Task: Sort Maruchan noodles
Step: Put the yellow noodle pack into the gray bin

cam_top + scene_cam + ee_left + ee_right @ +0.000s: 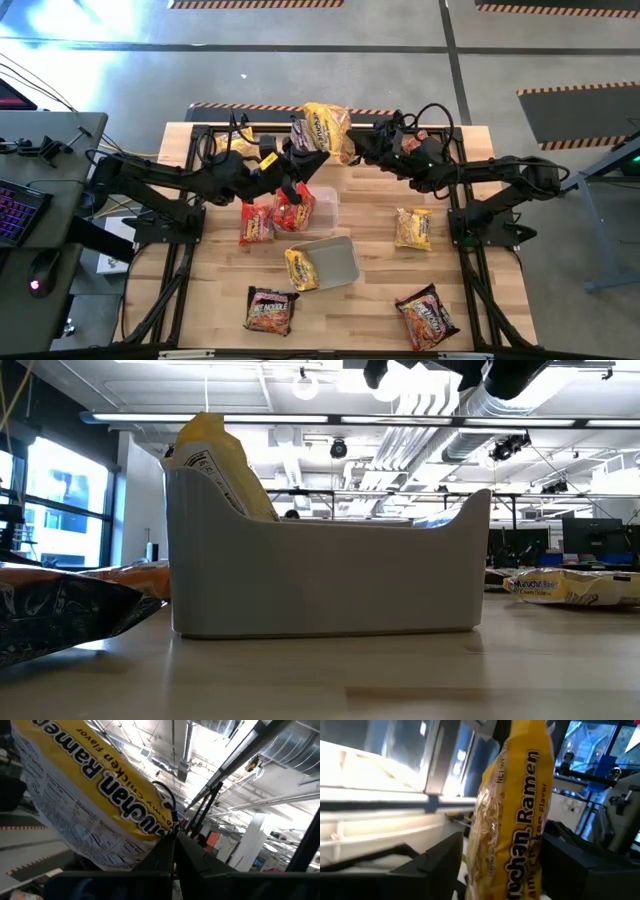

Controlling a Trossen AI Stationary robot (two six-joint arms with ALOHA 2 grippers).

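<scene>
Above the counter's (200, 300) far edge, left gripper (300, 140) fingers clenched on a yellow noodle packet (325, 128); right gripper (362, 148) fingers spread, straddling it, contact unclear.

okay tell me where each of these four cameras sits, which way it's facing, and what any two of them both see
High view: overhead, facing straight down; both arms, left gripper and right gripper on the raised yellow packet.
Low view: tabletop height, facing the room; grey tub, parts of the raised grippers at the top edge.
Left wrist view: on the left arm, facing that packet; own shut fingers.
Right wrist view: on the right arm; the packet between its fingers.
Shared: both wrist views and the high view show the raised yellow packet.
</scene>
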